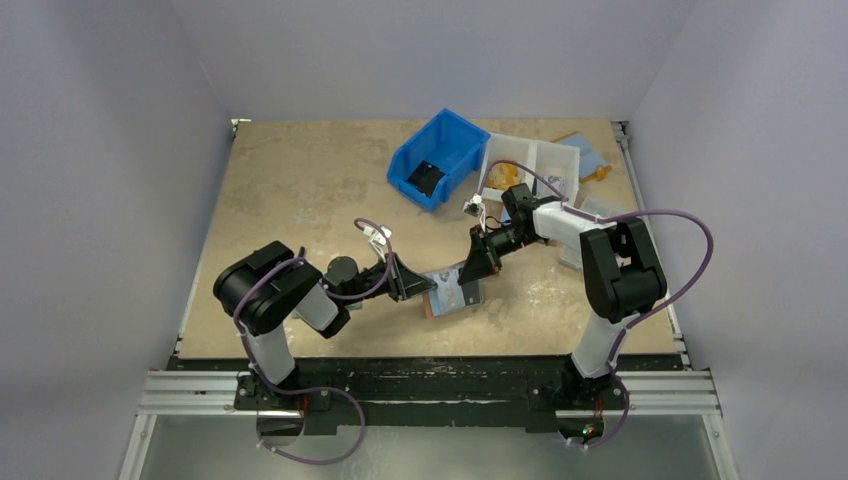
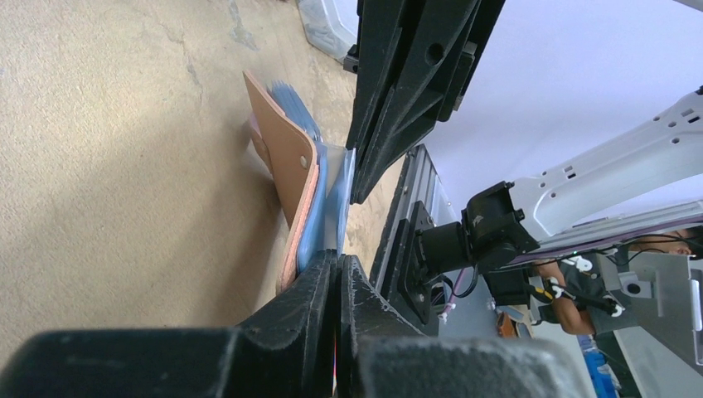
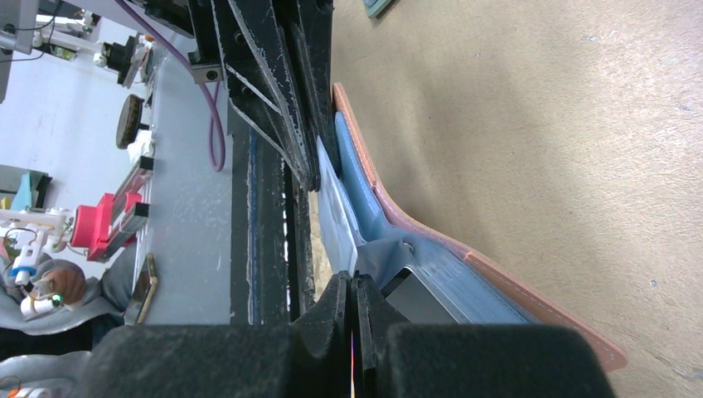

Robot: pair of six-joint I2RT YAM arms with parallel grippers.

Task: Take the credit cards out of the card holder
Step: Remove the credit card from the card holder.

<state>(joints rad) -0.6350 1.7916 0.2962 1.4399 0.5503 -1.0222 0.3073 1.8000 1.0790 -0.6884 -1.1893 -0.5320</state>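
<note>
Left claw (image 2: 338,264): jaws pressed together, nipping a thin pale-blue edge of the card holder (image 2: 286,157); whether that edge is lining or a card, I cannot tell
Right claw (image 3: 354,286): also closed tight, pinching the same pale-blue leaf from the opposite end, with its tips just beside a dark-grey panel
Card holder: held open above the table (image 2: 124,166) between the two claws, towards the near middle; salmon leather faces the table, blue lining faces up, and one leather leaf is bowed up
Weight: probably very light, so it is likely to shift with any pull rather than stay put
Stiffness: the leather looks soft and springy and the lining limp; cards inside should be stiff, thin and smooth
Where to hold: one claw should pin the leather leaf near the fold while the other takes a card by its exposed short edge, pulling along the pocket
Risk: smooth plastic may slip from narrow tips, or lining may be caught together with the card
Farther out: blue bin (image 1: 436,158) and white tray (image 1: 530,160), side by side at the far side
</note>
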